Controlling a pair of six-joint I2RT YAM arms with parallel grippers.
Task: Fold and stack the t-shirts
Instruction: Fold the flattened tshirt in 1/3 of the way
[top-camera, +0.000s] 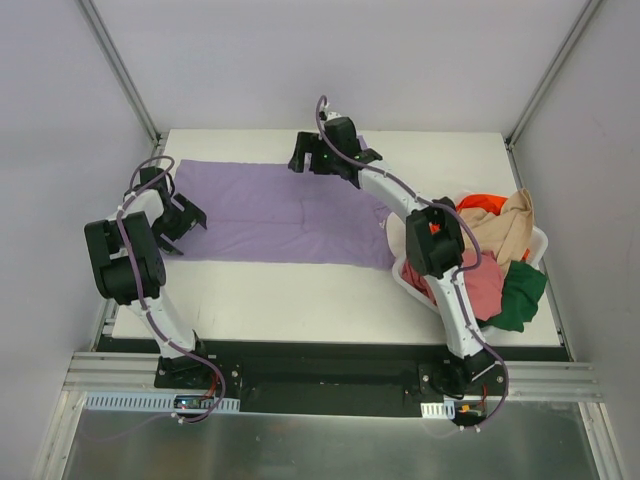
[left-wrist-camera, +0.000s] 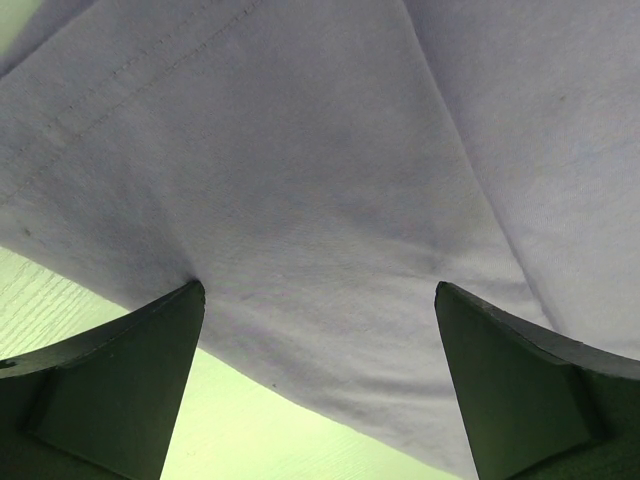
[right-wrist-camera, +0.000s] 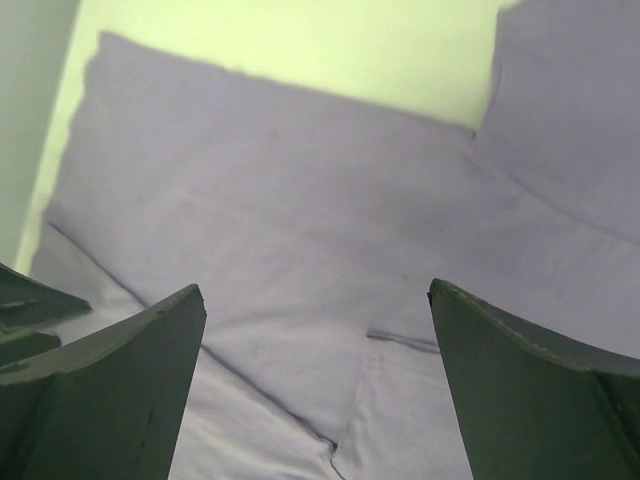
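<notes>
Fabric of the lavender t-shirt (top-camera: 270, 215), mid-frame, looks light and limp; its hem suits pinching. Left end effector (top-camera: 183, 225) and right end effector (top-camera: 308, 160) are spread, empty.

Lavender shirt (top-camera: 280, 215): spread flat on the table (top-camera: 300, 295), long side running left to right, covering the left and centre of the surface. Cloth is mostly smooth, with light creases near the middle. Overlapping layers and a stitched hem show close up. Its right end lies just beside the basket (top-camera: 541, 240).

Orange-red shirt (top-camera: 480, 203), beige shirt (top-camera: 508, 230), pink shirt (top-camera: 482, 285), dark green shirt (top-camera: 520, 290): unfolded and crumpled in one heap in the basket. The green one hangs over the near rim.
</notes>
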